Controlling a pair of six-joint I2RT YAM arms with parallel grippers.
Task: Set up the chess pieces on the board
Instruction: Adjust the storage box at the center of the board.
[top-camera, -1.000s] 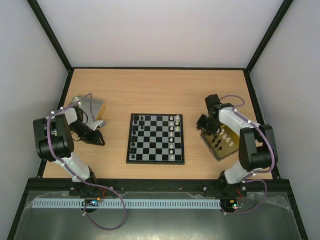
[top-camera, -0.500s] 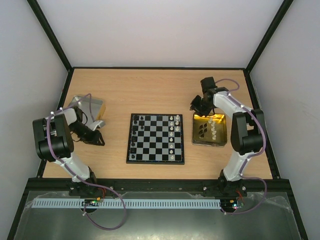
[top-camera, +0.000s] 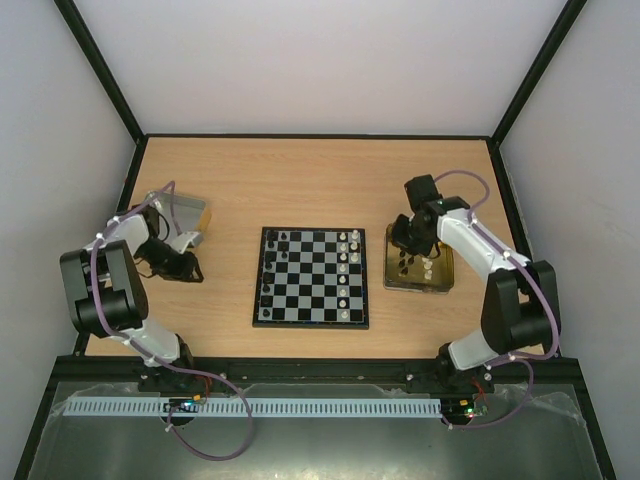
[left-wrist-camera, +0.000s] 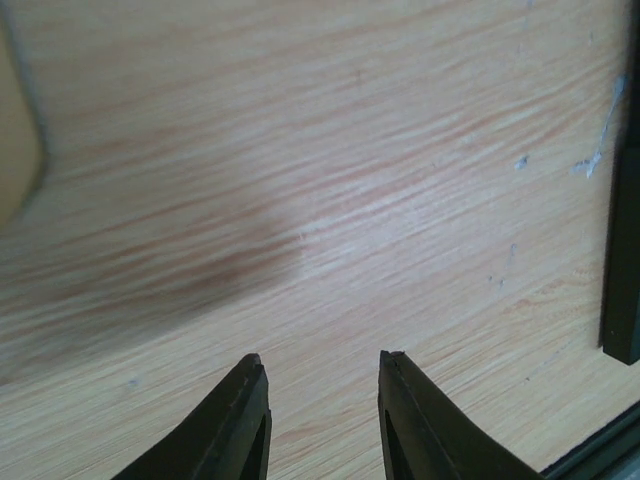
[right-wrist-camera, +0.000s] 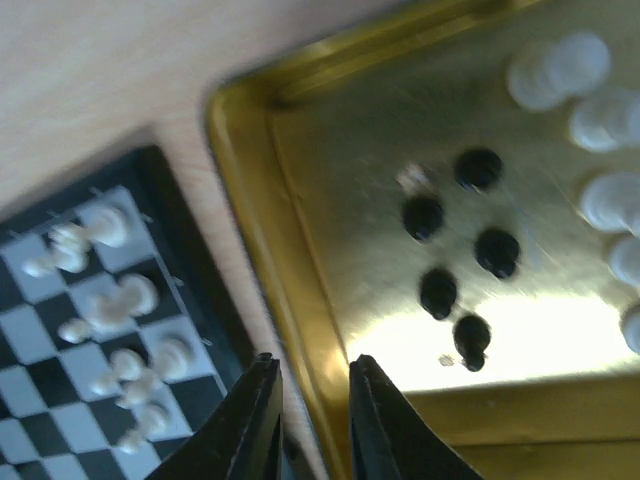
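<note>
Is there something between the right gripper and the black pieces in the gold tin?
Nothing visible does. The right gripper hangs over the rim of the gold tin, black pieces lying loose just beyond.

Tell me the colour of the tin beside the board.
Shiny gold. The tin shows best in the right wrist view.

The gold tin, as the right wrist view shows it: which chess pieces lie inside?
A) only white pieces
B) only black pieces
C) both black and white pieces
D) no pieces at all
C: inside the gold tin, a cluster of black pieces stands near the middle and blurred white pieces stand along its right side.
</note>
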